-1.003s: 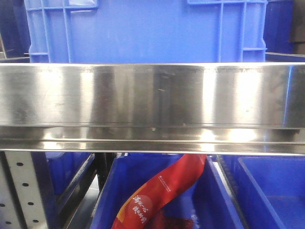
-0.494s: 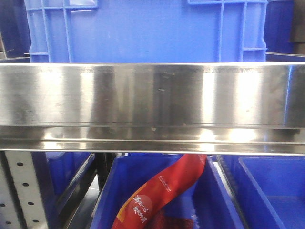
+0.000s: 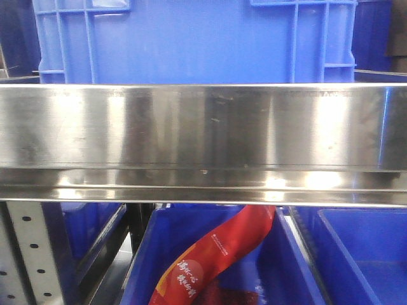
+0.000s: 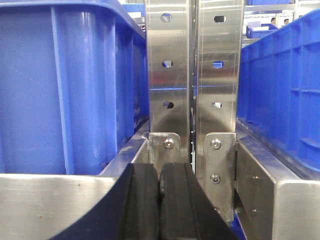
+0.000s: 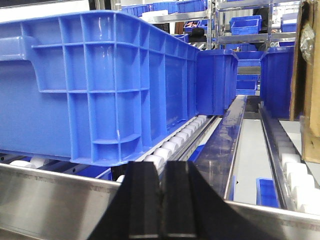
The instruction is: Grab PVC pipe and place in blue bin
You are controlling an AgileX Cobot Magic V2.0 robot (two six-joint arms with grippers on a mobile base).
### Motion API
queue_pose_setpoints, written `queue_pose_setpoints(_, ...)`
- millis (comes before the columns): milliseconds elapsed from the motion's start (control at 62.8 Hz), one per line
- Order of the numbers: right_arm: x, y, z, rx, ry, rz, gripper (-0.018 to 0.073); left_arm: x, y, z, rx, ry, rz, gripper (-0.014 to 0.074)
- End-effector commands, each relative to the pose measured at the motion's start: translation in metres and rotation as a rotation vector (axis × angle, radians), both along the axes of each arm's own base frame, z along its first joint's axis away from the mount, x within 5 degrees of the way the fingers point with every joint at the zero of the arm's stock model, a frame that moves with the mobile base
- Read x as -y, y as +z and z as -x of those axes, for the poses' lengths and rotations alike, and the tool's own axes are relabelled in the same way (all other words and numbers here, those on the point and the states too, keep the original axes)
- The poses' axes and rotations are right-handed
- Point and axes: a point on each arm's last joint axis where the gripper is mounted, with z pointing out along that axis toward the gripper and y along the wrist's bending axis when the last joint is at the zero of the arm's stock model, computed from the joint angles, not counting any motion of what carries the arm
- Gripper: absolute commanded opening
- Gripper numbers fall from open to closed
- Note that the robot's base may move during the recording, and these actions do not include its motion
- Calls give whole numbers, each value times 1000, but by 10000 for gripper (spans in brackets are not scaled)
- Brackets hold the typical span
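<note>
**No pipe in sight as both arms wait at the shelf rail**

The PVC pipe appears in none of the views, so its direction, long axis and nearer arm cannot be judged. The left gripper sits with black fingers pressed together, empty, just behind the steel rail, facing the perforated uprights. The right gripper is likewise closed on nothing, with a blue bin on rollers beyond the rail. Below the rail, a red bag lies in a lower bin.
</note>
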Motion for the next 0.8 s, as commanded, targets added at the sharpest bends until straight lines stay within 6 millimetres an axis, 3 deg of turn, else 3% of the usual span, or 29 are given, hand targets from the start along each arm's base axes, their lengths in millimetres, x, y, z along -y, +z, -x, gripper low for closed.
queue_pose_setpoints(0,0,0,0,15,-6,3,-163,0,2,0,17,-7,1,-111)
queue_pose_setpoints(780,1,6,1,71,-12,-9,-163,0,2,0,17,-7,1,-111)
